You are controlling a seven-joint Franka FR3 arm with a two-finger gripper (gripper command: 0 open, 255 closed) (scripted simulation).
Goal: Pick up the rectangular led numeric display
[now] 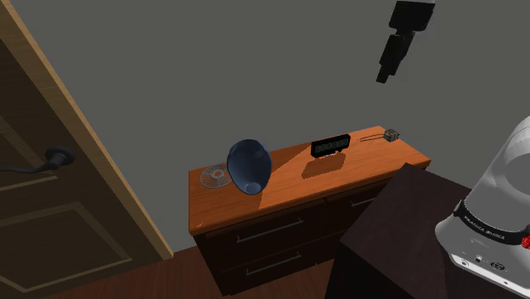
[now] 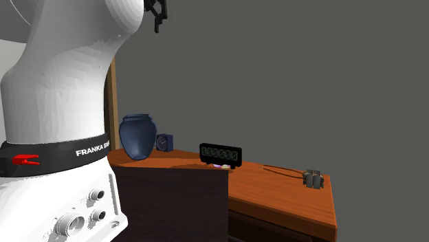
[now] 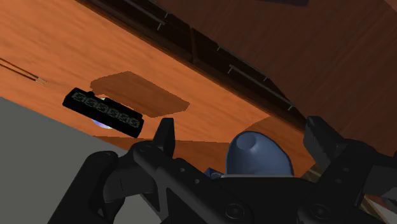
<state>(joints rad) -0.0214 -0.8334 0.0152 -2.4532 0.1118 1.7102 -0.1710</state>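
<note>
Hanging high above the wooden dresser point(image 1: 365, 167), the black gripper point(image 1: 385, 76) is well clear of everything on it, and in the wrist view its two fingers point(image 3: 167, 135) stand wide apart with nothing between them. The rectangular black numeric display point(image 1: 330, 147) stands upright on the dresser top close to the grey back wall, its row of dim digits facing the room. It sits between the blue vase point(image 1: 248, 166), which is toward the shoulder view's left, and a small grey part point(image 1: 391, 134) with a thin wire at the far right corner, and it touches neither. A disc point(image 1: 214, 177) lies flat just beside the vase on its left. In the second exterior view a small blue clock point(image 2: 163, 142) stands just beside the vase. The dark stand point(image 1: 399, 229) is next to the dresser, and a wooden door point(image 1: 51, 195) with a dark handle fills the shoulder view's left.
</note>
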